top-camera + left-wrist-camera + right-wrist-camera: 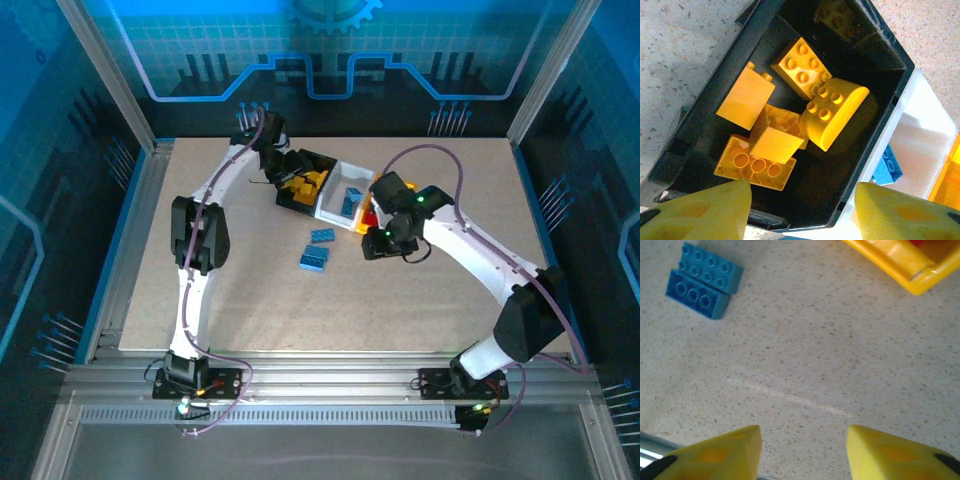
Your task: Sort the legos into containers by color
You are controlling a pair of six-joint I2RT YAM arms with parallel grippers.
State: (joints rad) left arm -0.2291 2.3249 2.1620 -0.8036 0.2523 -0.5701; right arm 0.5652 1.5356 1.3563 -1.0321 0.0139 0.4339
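Yellow fingertips (pixel 715 210) of the left tool (pixel 800 205) sit at the bottom edge of its wrist view, spread apart with nothing between them. They hover over the black rectangular plastic bin (pixel 880 55), where several yellow-orange toy bricks (pixel 800 67) lie heaped. Just beside the black bin, the white translucent bin (pixel 935 135) is cut off, one blue brick (pixel 887 167) half hidden behind the white rim. Beyond it, the yellow plastic bin (pixel 890 262) is cropped to a corner in the right wrist view. The right tool (pixel 805 450) also gapes empty, over speckled beige tabletop (pixel 815 350). From above, three loose blue bricks (pixel 318 248) lie near the black bin, toward the arm bases; blue panels and aluminium framing enclose everything.
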